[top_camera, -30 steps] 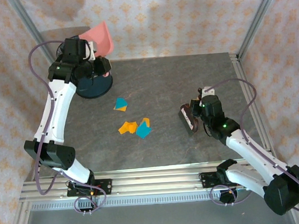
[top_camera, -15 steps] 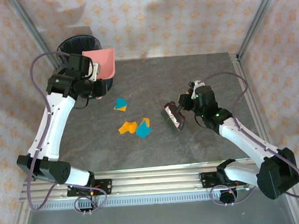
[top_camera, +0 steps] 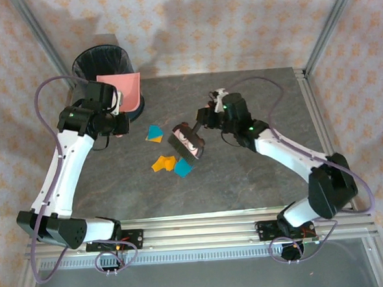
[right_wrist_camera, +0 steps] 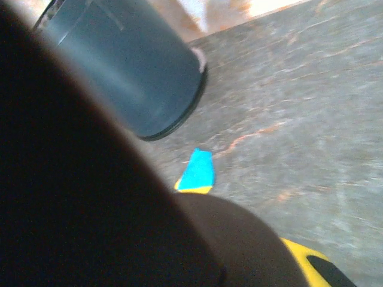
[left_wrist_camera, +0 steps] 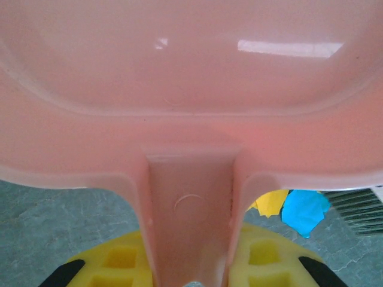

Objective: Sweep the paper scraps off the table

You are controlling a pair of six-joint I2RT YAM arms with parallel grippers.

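1. Looking down from above, you see your left gripper pinching the handle of the dustpan by the far-left corner of the tabletop. The pan sits just in front of the bin.
2. Your left wrist view shows yellow fingers pressed against both sides of that pink handle.
3. Your right gripper is clamped on the brush, whose head sits tilted over the middle of the tabletop.
4. The scraps lie mid-tabletop, slightly toward the left edge. An orange piece and a teal piece lie together just on the near side of the brush head.
5. A teal-and-yellow piece lies apart from those two, between the dustpan and the brush.
6. You cannot tell whether the bristles touch any scrap.
7. In your right wrist view the dark brush handle hides the jaws, with one yellow fingertip showing beside it. The teal-and-yellow piece lies near the bin's base.
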